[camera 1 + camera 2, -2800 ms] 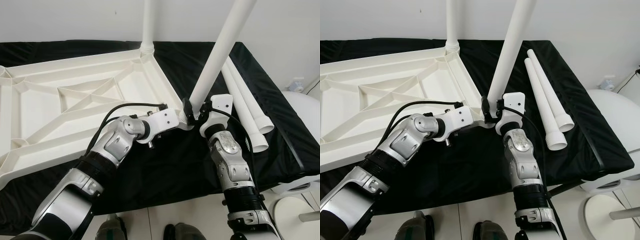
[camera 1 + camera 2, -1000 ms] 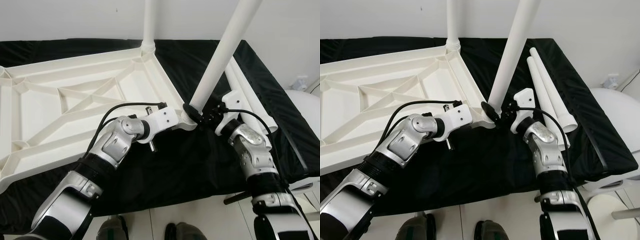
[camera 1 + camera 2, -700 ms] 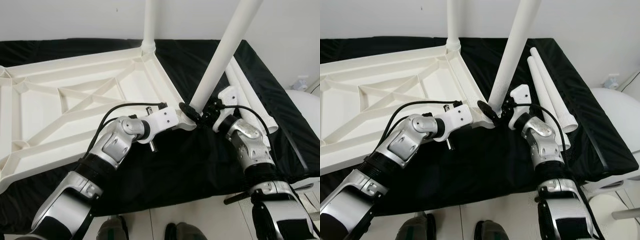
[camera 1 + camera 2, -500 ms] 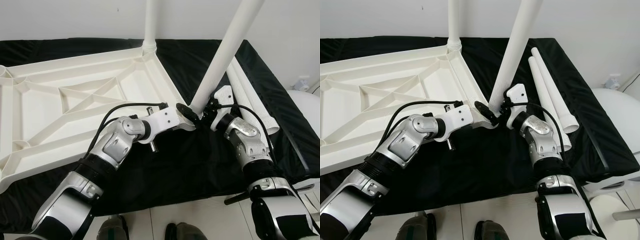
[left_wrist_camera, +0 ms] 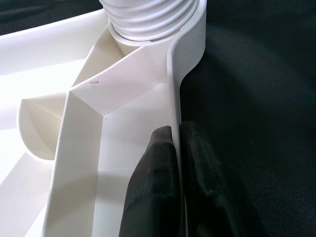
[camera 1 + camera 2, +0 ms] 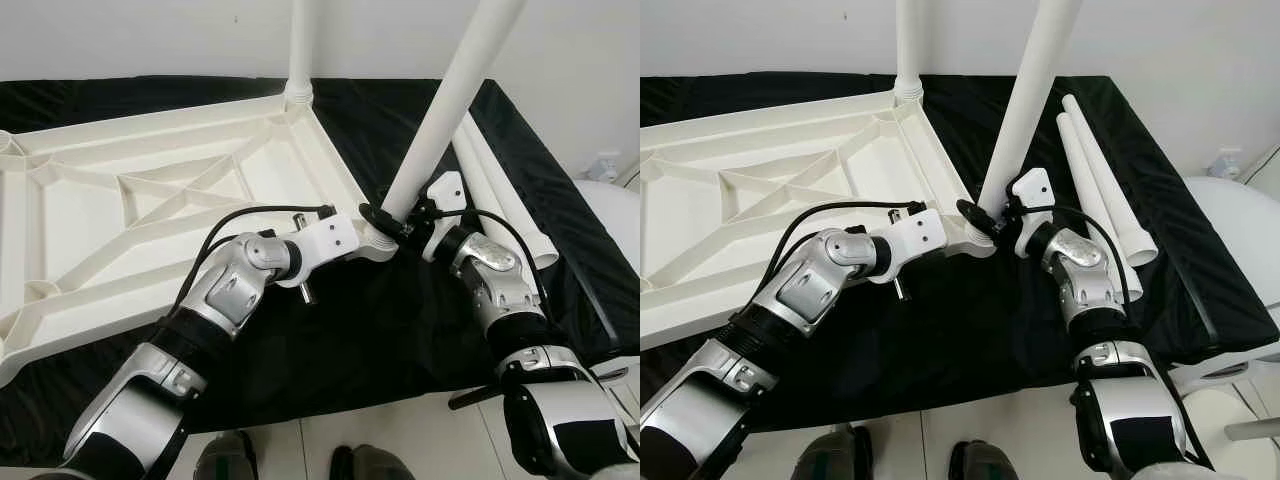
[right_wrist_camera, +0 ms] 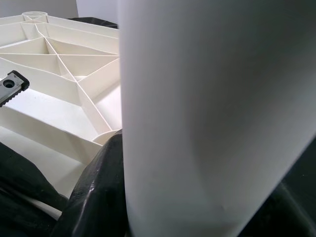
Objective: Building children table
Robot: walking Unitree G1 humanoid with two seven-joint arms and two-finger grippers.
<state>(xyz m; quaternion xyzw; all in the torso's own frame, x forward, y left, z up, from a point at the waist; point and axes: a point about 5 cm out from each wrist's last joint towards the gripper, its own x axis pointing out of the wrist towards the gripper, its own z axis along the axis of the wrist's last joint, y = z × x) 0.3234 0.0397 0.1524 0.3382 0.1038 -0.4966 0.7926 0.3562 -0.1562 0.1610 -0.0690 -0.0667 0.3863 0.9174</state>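
Observation:
The white ribbed tabletop (image 6: 150,200) lies upside down on a black cloth. One white leg (image 6: 298,50) stands upright in its far corner. A second leg (image 6: 445,110) leans to the right out of the near right corner socket (image 5: 148,19). My right gripper (image 6: 393,218) is shut around this leg's base, and the leg (image 7: 212,113) looms between the black fingers (image 7: 96,197) in the right wrist view. My left gripper (image 5: 177,143) is shut on the tabletop's rim (image 5: 173,89), just short of that socket.
Two loose white legs (image 6: 505,205) lie side by side on the cloth to the right of my right arm. A white rounded object (image 6: 612,215) stands off the cloth's right edge. The cloth's front edge (image 6: 330,405) drops to tiled floor.
My right forearm has swung outward to the right and the wrist has turned around the leg's base. The left gripper has kept its hold on the rim.

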